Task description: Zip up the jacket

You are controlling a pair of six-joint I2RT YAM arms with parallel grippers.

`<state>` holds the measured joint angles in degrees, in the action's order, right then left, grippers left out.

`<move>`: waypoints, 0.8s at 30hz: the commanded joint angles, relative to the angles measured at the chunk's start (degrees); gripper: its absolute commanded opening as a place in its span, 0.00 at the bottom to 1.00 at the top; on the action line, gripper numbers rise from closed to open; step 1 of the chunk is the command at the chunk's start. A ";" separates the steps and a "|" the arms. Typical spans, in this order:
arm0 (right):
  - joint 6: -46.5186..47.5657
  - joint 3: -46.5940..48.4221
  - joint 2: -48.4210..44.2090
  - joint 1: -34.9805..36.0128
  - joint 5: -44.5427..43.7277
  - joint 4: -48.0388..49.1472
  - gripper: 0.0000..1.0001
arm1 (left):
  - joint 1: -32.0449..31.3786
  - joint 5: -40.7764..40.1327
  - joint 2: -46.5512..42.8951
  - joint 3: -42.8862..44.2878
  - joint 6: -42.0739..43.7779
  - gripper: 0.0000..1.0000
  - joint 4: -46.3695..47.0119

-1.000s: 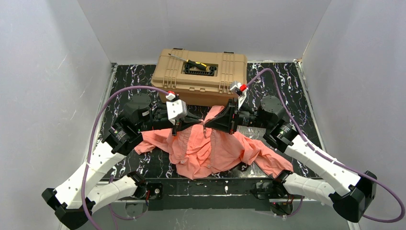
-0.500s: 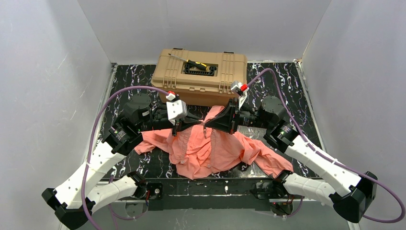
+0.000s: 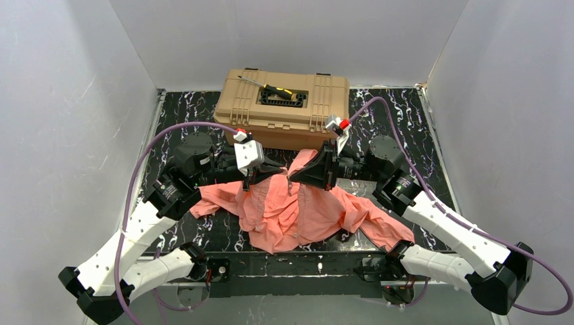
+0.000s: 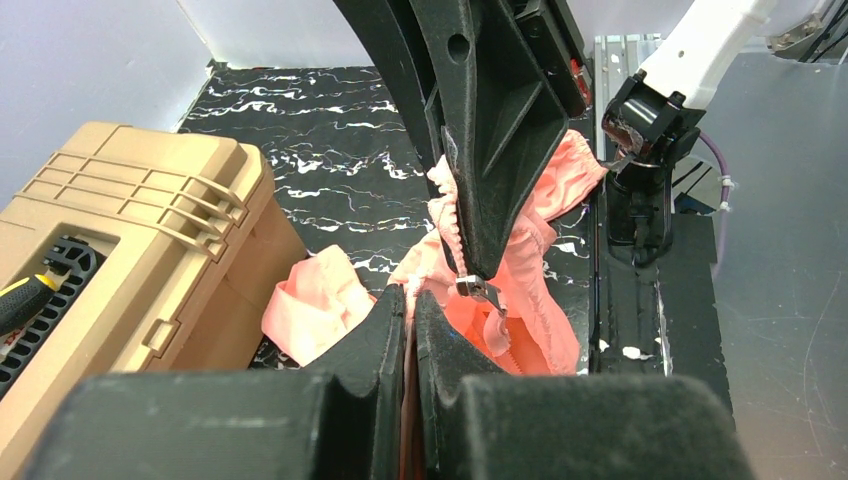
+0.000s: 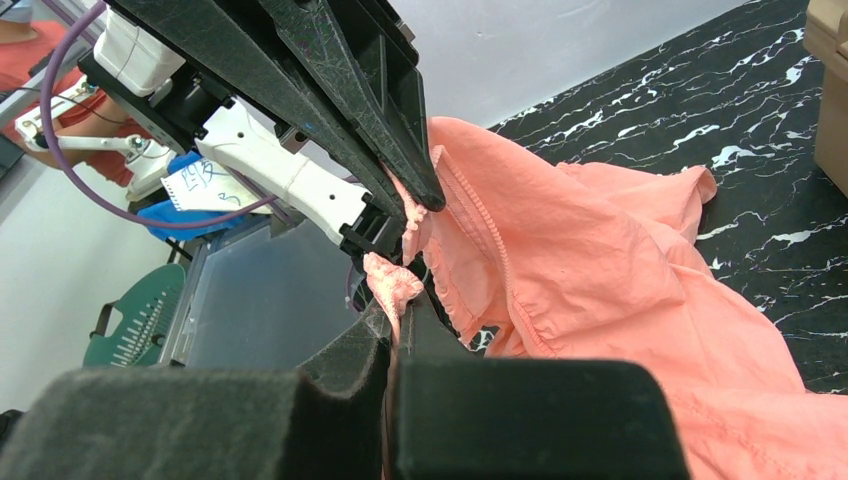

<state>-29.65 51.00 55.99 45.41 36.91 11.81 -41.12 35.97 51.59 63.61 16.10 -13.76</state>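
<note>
Grip confirmed on both sides. Left gripper (image 4: 410, 302) is pressed together on a fold of the salmon-pink thin-fabric jacket (image 3: 291, 211) — cloth shows between its fingers. Right gripper (image 5: 398, 318), nearly tip to tip with the left, pinches the same garment's front edge by the zipper. Small metal zipper slider (image 4: 470, 288) sits right at its fingertips. The jacket hangs from both grippers and lies crumpled below them on the black marbled tabletop (image 3: 406, 108). Tan ribbed plastic toolbox (image 3: 284, 101) stands just beyond the grippers.
</note>
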 commanded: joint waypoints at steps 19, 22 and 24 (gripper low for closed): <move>0.74 2.46 -0.78 0.21 -0.53 3.83 0.01 | -0.43 2.53 -0.44 1.51 0.18 0.00 -0.66; 0.65 1.79 -1.42 0.25 0.34 3.99 0.01 | -0.44 2.27 -0.24 1.75 0.25 0.00 -0.50; 0.56 1.83 -1.07 0.21 0.96 3.79 0.01 | -0.39 2.16 -0.17 1.77 0.26 0.00 -0.24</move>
<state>-29.63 51.22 56.23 45.41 36.82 12.12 -41.12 37.36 51.57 63.61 16.10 -13.96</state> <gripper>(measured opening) 0.054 0.024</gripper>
